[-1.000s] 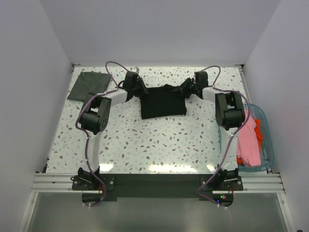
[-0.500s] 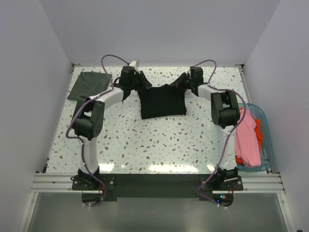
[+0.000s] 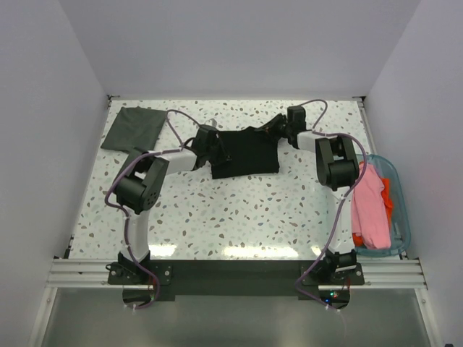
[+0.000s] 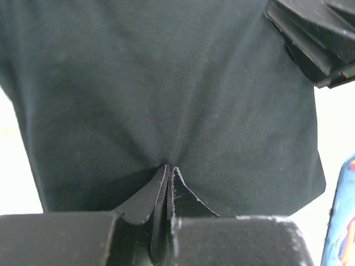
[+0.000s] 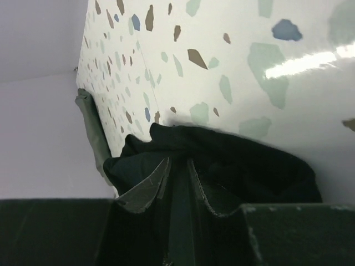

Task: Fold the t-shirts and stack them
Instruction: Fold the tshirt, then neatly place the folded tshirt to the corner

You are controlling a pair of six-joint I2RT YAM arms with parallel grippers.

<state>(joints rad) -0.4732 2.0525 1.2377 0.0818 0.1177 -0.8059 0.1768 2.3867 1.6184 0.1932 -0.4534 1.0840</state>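
**Top view.** The black shirt (image 3: 246, 153) lies on the desk (image 3: 217, 210), in the middle of its far half. It is folded to a rough rectangle with its long axis running left to right. Its far edge is bunched and rises to a peak at the far right corner. The left claw (image 3: 218, 150) sits at the shirt's left edge and the right claw (image 3: 273, 129) at the bunched far right corner. The grey shirt (image 3: 134, 129) lies flat at the far left corner, well apart. The pink shirt (image 3: 367, 210) and orange shirt (image 3: 388, 195) lie in the bin (image 3: 401, 217) at the right edge.

**Left wrist view.** The left claw (image 4: 168, 173) is closed tight, its fingers (image 4: 183, 195) pressed together. Creases in the black shirt (image 4: 166, 83) run to their tips, so a pinch of cloth is held.

**Right wrist view.** The right claw (image 5: 177, 166) stands narrow, with a bunch of the black shirt (image 5: 244, 160) caught between its fingers. The speckled desk (image 5: 222, 44) lies beyond, and the grey shirt (image 5: 90, 124) is at the far end.

**Change.** Half a second ago the left claw was off the shirt's far left corner. It has since moved nearer along the left edge and closed. The shirt's outline and the right claw are much as they were.
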